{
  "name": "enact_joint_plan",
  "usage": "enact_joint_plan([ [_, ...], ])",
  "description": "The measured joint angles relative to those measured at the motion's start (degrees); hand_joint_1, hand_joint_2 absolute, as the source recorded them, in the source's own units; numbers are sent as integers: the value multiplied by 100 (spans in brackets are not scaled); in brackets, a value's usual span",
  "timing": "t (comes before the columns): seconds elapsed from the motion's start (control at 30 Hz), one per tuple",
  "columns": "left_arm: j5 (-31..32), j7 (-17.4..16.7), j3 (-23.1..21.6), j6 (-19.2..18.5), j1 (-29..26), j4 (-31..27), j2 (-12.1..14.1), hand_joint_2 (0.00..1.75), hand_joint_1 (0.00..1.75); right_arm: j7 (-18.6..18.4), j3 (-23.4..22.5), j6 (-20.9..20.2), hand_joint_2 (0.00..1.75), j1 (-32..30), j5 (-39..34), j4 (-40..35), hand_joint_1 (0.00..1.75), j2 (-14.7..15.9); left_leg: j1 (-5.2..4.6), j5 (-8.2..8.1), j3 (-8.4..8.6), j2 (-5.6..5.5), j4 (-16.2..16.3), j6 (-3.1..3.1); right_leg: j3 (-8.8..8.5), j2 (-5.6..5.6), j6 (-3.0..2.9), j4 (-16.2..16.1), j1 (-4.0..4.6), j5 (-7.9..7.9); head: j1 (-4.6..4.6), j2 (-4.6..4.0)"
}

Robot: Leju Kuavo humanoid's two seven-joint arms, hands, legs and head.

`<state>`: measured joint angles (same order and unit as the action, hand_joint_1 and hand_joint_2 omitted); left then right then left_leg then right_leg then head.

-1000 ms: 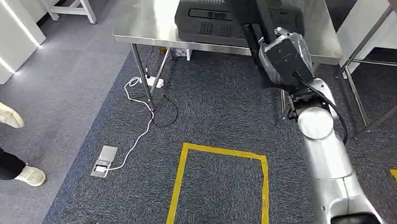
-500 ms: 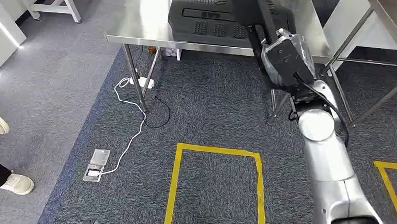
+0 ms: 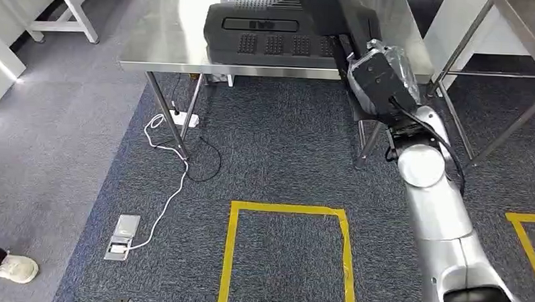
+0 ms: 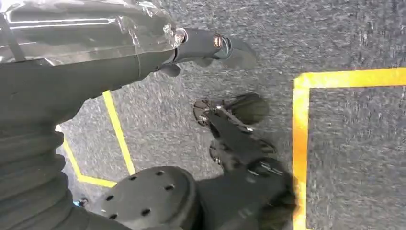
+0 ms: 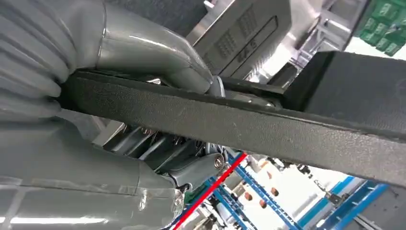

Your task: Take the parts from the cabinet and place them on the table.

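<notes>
Clearly the right hand [image 5: 143, 110] has its fingers [image 5: 158, 52] clamped around a black part's [image 3: 337, 12] edge, carrying it above the tabletop [image 3: 168, 37] for setting down; the left hand's [image 4: 81, 52] fingers hang unclear.

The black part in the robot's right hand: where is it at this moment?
In the head view the black part is at top right, gripped by the right hand and held over the steel table, beside another black part lying there.

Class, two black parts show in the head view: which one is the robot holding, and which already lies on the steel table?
The flat black part is gripped by the right hand. The wide vented part lies on the steel table.
</notes>
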<state>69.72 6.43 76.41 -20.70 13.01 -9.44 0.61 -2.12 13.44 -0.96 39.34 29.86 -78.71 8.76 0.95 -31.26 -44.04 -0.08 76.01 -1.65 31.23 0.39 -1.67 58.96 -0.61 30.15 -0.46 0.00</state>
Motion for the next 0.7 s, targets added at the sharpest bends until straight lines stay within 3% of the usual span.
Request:
enact_joint_plan([
  [0.03, 0, 0, 0, 0, -7, 0, 0, 175, 0, 0, 2, 0, 175, -5, 0, 0, 171, 0, -14, 311, 25, -1, -280, 32, -104, 16, 0, -1, 6, 76, -17, 0],
  [0.1, 0, 0, 0, 2, -6, -2, 0, 175, 0, 0, 2, 0, 175, 9, 0, 0, 171, -2, -74, 1116, 282, -15, -1329, 147, -346, 27, 6, -13, 13, 266, -66, 0],
  [0.13, 0, 0, 0, 7, -8, -2, 7, 175, 0, 0, 0, 2, 175, 3, 0, 9, 171, -2, -89, 1028, 321, -34, -1276, 201, -379, 25, 25, -76, -10, 314, -52, 0],
  [0.17, 0, 0, 0, 7, -6, -2, 4, 175, 0, -4, 6, -2, 175, 23, -2, 13, 171, -4, -168, 995, 397, -24, -1376, 235, -415, 70, 80, -90, 16, 345, -36, 0],
  [0.2, 2, 2, -2, 7, -6, -2, 7, 175, 0, -7, 5, 2, 175, 13, -2, 13, 171, -7, -168, 870, 480, -8, -1515, 295, -447, 67, 120, -158, -24, 341, -57, 0],
  [0.23, 0, 6, 0, 9, -3, -2, 9, 175, 0, -15, 9, 2, 175, -5, 13, 13, 171, -9, -189, 745, 590, -4, -1679, 329, -501, 61, 148, -151, -16, 314, -105, 0],
  [0.27, 0, 20, 0, 17, 10, -2, 9, 175, 0, -20, 4, 4, 175, 4, 13, 13, 171, -7, -148, 663, 664, 21, -1770, 341, -491, 55, 199, -113, -8, 235, -96, 0],
  [0.33, 4, 33, -2, 17, 2, -2, 7, 175, 0, -37, -7, 9, 175, 17, 35, 2, 171, 7, -94, 609, 921, -8, -1959, 368, -191, 27, 269, 493, -23, 29, -39, 0],
  [0.37, 9, 33, -2, 17, 3, -2, 7, 175, 0, -37, 0, 9, 175, 21, 35, 2, 171, -4, -77, 570, 1015, -9, -2003, 384, 58, 26, 296, 859, -24, 36, -4, 0],
  [0.4, 7, 33, -2, 17, 3, -2, 7, 175, 0, -39, 0, 9, 175, 8, 35, 2, 171, -2, -66, 508, 1113, -10, -2042, 385, 321, 26, 324, 1173, -29, 158, 9, 0],
  [0.47, 9, 33, -2, 17, -19, -2, 7, 175, 0, -87, -4, 9, 175, -71, 52, 9, 171, 7, -37, 347, 1363, -28, -2096, 353, 769, 25, 364, 1471, -40, 664, 55, 0],
  [0.5, 11, 33, 0, 17, -32, -2, 7, 175, 0, -103, -2, 7, 175, -104, 66, 11, 171, 9, -17, 253, 1499, -39, -2106, 334, 898, 22, 378, 1392, -46, 843, 79, 0],
  [0.53, 11, 33, -2, 17, -38, -2, 4, 175, 0, -120, -2, 4, 175, -109, 83, 11, 171, 9, 5, 148, 1639, -47, -2108, 306, 960, 13, 394, 1157, -59, 850, 107, 0],
  [0.57, 11, 33, -2, 17, -38, -2, 2, 175, 0, -125, -2, 2, 175, -109, 92, 11, 171, 11, 24, 35, 1780, -51, -2108, 274, 962, -4, 415, 819, -75, 711, 127, 0],
  [0.6, 11, 33, -2, 15, -38, -2, -2, 175, 0, -125, -4, 2, 175, -109, 94, 11, 171, 20, 35, -78, 1921, -50, -2107, 242, 956, -41, 419, 419, -91, 280, 153, 0],
  [0.63, 11, 33, -2, 17, -49, -2, -2, 175, 0, -127, -4, 0, 175, -137, 96, 15, 171, 22, 34, -211, 1977, -47, -2119, 204, 958, -133, 399, 50, -104, -644, 203, 0],
  [0.67, 11, 33, -2, 17, -54, -2, -2, 175, 0, -116, -11, 2, 175, -163, 96, 37, 171, 28, 33, -319, 2153, -49, -2049, 156, 973, -187, 383, 38, -62, -881, 193, 0],
  [0.7, 11, 28, 0, 18, -36, -2, -2, 175, 0, -138, 0, -11, 175, -180, 94, 33, 171, 17, 6, -362, 2159, -39, -2119, 103, 938, -125, 277, 63, -31, -809, 166, 0],
])
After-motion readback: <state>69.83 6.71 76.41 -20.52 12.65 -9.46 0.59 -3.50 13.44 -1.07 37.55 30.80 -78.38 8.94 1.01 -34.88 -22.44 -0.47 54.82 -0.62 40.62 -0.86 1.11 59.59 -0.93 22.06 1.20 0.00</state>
